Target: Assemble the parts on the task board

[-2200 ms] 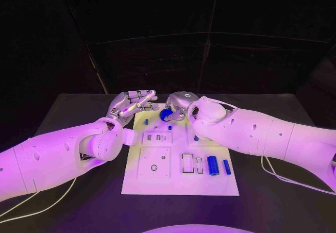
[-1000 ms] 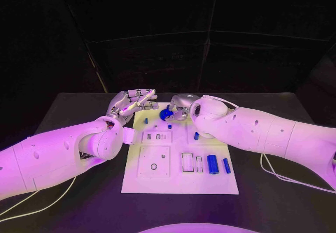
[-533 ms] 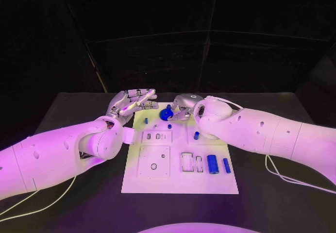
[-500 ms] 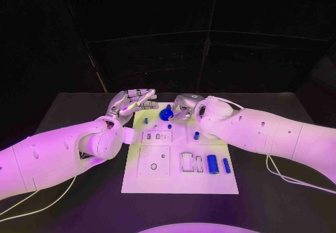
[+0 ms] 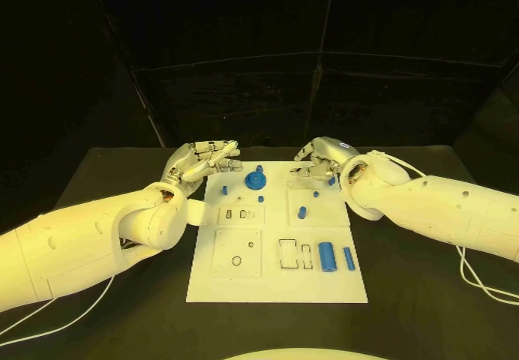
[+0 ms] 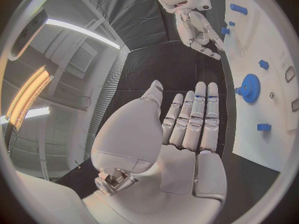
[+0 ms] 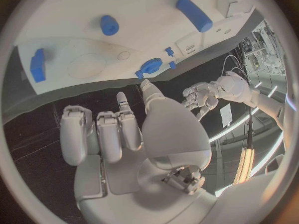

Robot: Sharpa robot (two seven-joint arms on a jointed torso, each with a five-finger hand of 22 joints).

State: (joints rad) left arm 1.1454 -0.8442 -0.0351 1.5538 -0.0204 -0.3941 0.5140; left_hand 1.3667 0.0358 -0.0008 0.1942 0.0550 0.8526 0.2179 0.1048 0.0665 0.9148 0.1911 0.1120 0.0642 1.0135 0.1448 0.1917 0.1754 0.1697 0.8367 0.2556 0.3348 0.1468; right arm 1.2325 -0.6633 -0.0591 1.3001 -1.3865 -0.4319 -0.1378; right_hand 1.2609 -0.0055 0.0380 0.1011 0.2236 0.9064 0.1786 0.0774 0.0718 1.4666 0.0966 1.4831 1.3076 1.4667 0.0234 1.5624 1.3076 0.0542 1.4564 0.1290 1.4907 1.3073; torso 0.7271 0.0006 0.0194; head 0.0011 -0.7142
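Progress looks partial: blue gear (image 5: 255, 180) sits on the task board (image 5: 277, 285), two cylinders (image 5: 327, 257) lie loose, and left hand (image 5: 201, 159) and right hand (image 5: 313, 159) hover empty, fingers spread.

A lab: black-curtained robot bench (image 5: 433, 247), ceiling strip lights (image 6: 81, 29) overhead.
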